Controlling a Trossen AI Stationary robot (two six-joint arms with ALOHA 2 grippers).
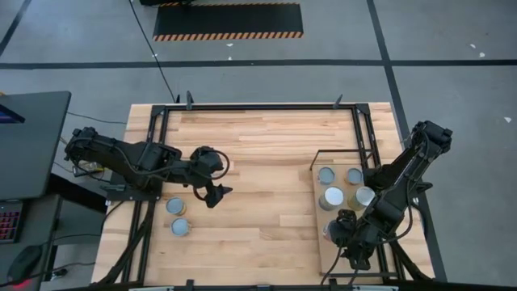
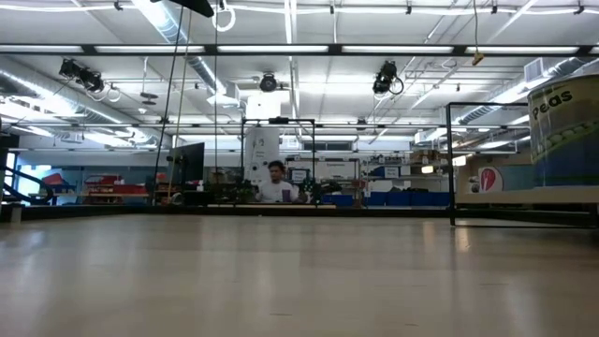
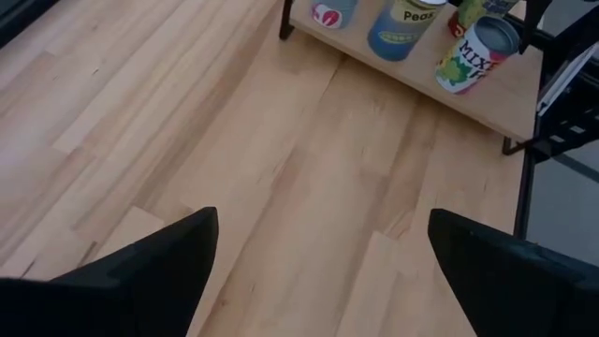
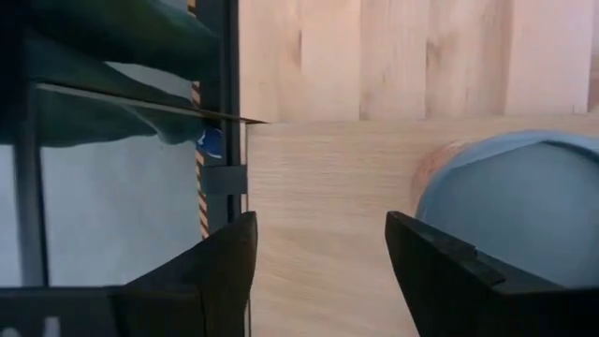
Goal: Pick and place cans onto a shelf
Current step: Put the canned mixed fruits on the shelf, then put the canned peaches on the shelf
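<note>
Seen from above, the left gripper (image 1: pixel 216 192) hangs over the wooden table (image 1: pixel 258 153), well apart from the shelf (image 1: pixel 335 234) and just beside two cans (image 1: pixel 176 205) standing on the tabletop; its wrist view shows both dark fingers (image 3: pixel 150 271) spread wide with bare wood between them and nothing held; the right gripper (image 1: pixel 349 234) sits over the near end of the shelf, its fingers (image 4: pixel 211 271) parted and empty in its own wrist view, with a pale blue-grey can top (image 4: pixel 515 211) just beside one finger, though contact cannot be judged; four more cans (image 1: pixel 333 196) stand grouped on the far part of the shelf; in the left wrist view one blue shelf can (image 3: pixel 404 26) reads "Peas" and a green and white can (image 3: pixel 473 56) reads "MIX"; the low view shows a large can (image 2: pixel 564 131) marked "Peas" on the shelf.
</note>
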